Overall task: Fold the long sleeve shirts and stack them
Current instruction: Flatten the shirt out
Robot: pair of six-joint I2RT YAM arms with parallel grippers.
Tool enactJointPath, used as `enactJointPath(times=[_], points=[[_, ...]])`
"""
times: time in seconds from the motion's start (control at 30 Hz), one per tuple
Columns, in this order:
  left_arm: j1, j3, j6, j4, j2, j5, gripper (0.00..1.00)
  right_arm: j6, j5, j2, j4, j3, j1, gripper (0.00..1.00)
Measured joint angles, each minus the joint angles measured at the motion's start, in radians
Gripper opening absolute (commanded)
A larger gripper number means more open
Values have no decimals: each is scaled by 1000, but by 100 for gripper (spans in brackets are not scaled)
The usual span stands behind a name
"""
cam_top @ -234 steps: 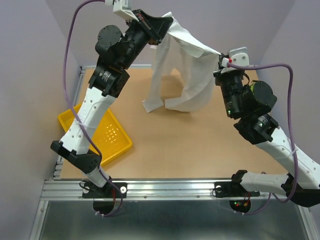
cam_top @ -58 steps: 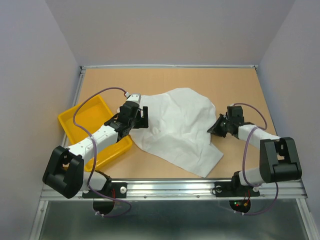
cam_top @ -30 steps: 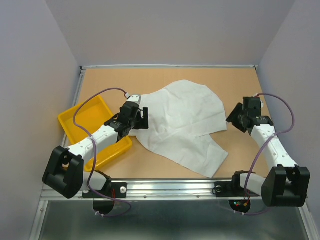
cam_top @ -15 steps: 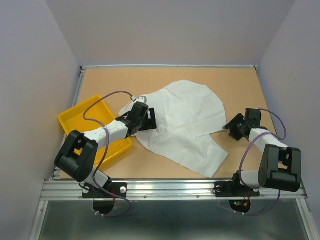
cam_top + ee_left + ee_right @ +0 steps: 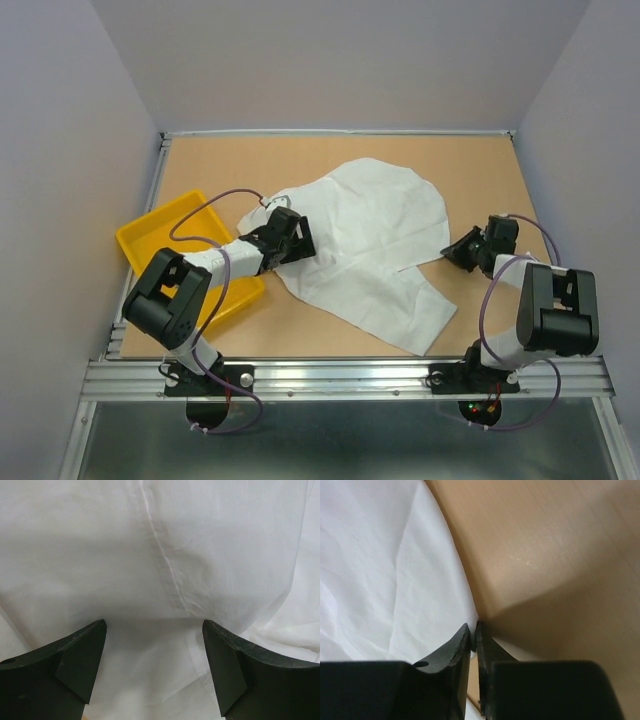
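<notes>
One white long sleeve shirt (image 5: pixel 370 230) lies crumpled and spread across the middle of the tan table (image 5: pixel 250 165). My left gripper (image 5: pixel 300 240) rests low on the shirt's left part, open. In the left wrist view the gripper (image 5: pixel 154 625) straddles white fabric (image 5: pixel 165 555) with a stitched seam. My right gripper (image 5: pixel 452 250) sits at the shirt's right edge. The right wrist view shows that gripper (image 5: pixel 473 627) shut on the thin hem of the shirt (image 5: pixel 380 570), down on the table.
A yellow plastic tray (image 5: pixel 160 235) sits at the left, under the left arm's forearm. A metal rail (image 5: pixel 340 375) runs along the near edge and grey walls close in the sides and back. Bare tabletop (image 5: pixel 560 545) shows right of the shirt.
The right gripper has come down to the shirt's right edge and shut on the hem. The left gripper came down onto the shirt and opened.
</notes>
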Motion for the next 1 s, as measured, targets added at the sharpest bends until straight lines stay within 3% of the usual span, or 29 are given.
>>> enactJointPath(times=[0.07, 0.17, 0.37, 0.5, 0.53, 0.63, 0.67, 0.8, 0.9, 1.0], points=[[0, -6, -6, 13, 0, -3, 90, -9, 6, -7, -19, 2, 0, 1], [0, -12, -13, 29, 0, -6, 90, -56, 48, -40, -140, 66, 1, 1], [0, -17, -14, 49, 4, -7, 90, -214, 237, -107, -372, 417, 22, 1], [0, -23, -13, 71, 8, -10, 90, -314, 376, -147, -448, 574, 173, 2], [0, -26, -14, 74, 8, -10, 90, -330, 414, -143, -460, 589, 229, 4], [0, -29, -13, 84, 8, -11, 90, -386, 519, -81, -499, 600, 422, 23], [0, -30, -13, 85, 8, -11, 90, -397, 547, -35, -523, 600, 489, 38], [0, -32, -13, 89, 6, -10, 90, -416, 569, 123, -603, 591, 621, 67], [0, -37, -13, 94, 4, -10, 90, -420, 570, 151, -671, 587, 623, 72], [0, -40, -13, 97, 1, -10, 90, -420, 583, 111, -684, 587, 611, 70]])
